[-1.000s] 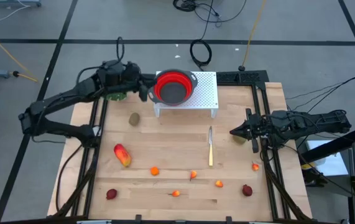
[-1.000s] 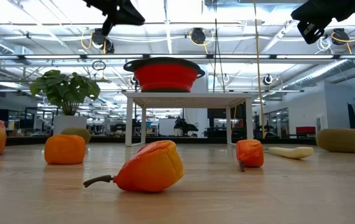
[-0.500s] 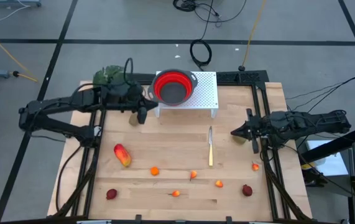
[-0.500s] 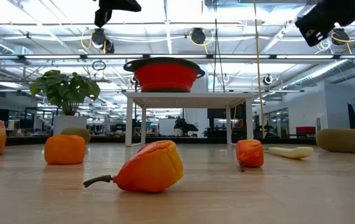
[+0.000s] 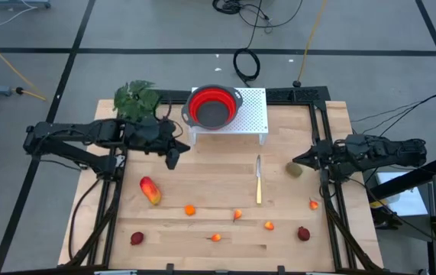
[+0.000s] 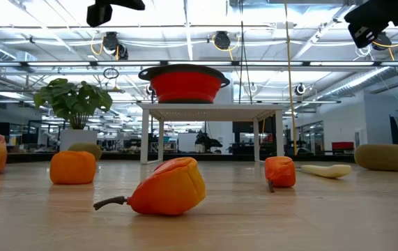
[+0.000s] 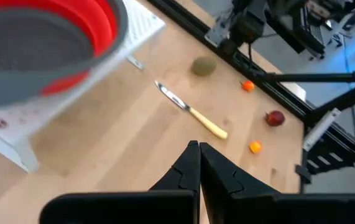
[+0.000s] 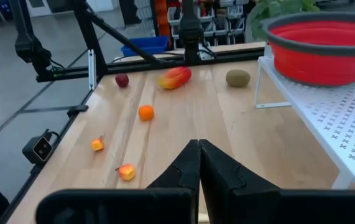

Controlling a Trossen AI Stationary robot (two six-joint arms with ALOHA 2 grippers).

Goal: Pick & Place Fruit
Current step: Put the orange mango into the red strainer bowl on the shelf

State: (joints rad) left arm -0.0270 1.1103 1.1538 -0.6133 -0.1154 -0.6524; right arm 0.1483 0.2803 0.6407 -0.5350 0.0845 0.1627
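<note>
Small toy fruits lie on the wooden table: a red-yellow oblong one (image 5: 150, 190) (image 8: 174, 78), tiny orange ones (image 5: 190, 209) (image 5: 237, 215) (image 5: 269, 225), dark-red ones (image 5: 137, 238) (image 5: 303, 233), a brown oval one (image 8: 238, 78) and an olive-brown one (image 5: 295, 169) (image 7: 203, 66). My left gripper (image 5: 173, 155) (image 7: 197, 146) is shut and held high above the table's left half; in the high view it covers the brown oval fruit. My right gripper (image 5: 303, 160) (image 8: 197, 144) is shut, up in the air beside the olive-brown fruit at the right edge.
A red collapsible bowl (image 5: 214, 107) sits on a white perforated rack (image 5: 254, 114) at the far edge. A slim knife (image 5: 259, 179) lies right of centre. A leafy plant (image 5: 135, 99) stands at the far left corner. Black frame rails (image 5: 326, 191) run along both sides.
My left gripper has drawn away from the red bowl toward the near edge, which uncovers the plant and now covers the brown oval fruit in the high view. My right gripper has pulled back toward the right edge, so the olive-brown fruit now shows. No fruit has moved.
</note>
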